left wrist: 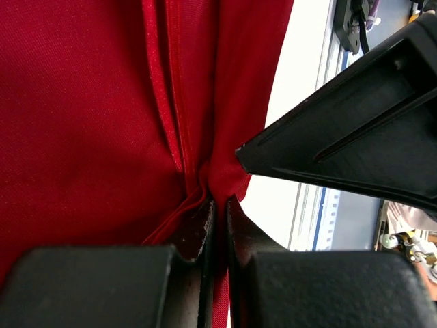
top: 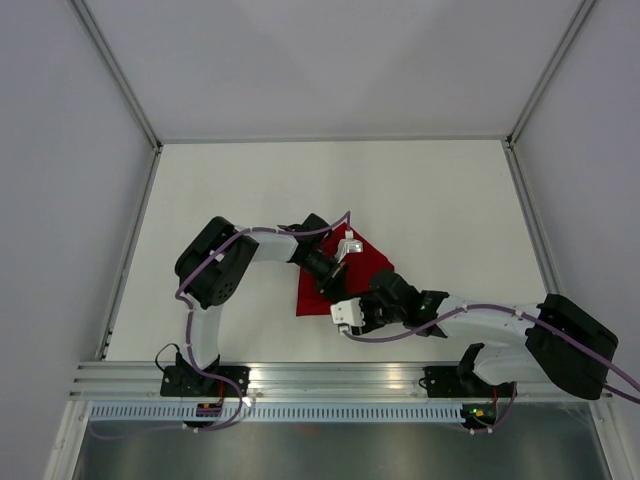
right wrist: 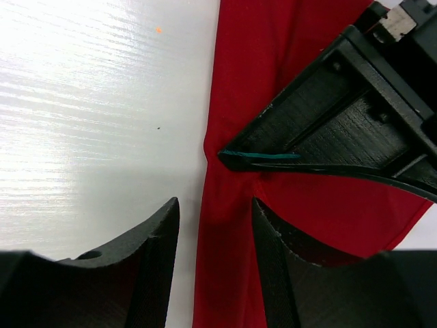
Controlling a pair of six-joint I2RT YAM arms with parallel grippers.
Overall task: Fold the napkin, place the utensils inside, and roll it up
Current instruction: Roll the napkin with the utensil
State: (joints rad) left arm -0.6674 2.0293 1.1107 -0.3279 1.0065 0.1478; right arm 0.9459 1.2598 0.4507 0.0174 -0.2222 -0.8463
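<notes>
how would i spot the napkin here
On the white table, look at the middle of the near half. The napkin is the thin deep-red cloth lying creased there, pinched by the left gripper. It is the only large red thing in view.

napkin point(top: 372, 262): from above, middle and near edge covered by left arm point(top: 265, 245) and right arm point(top: 480, 318); left wrist view cuts it at top, left and bottom; right wrist view at top and bottom
left pincer point(left wrist: 217, 205): tips sunk in a red fold, pinched layers uncountable; finger bases cut by the lower edge
right pincer point(right wrist: 215, 236): finger bases cut by the lower edge; from above its tips are lost under its arm
background point(left wrist: 410, 246): blurred shapes past the surface point(left wrist: 300, 102) edge, too soft to name
</notes>
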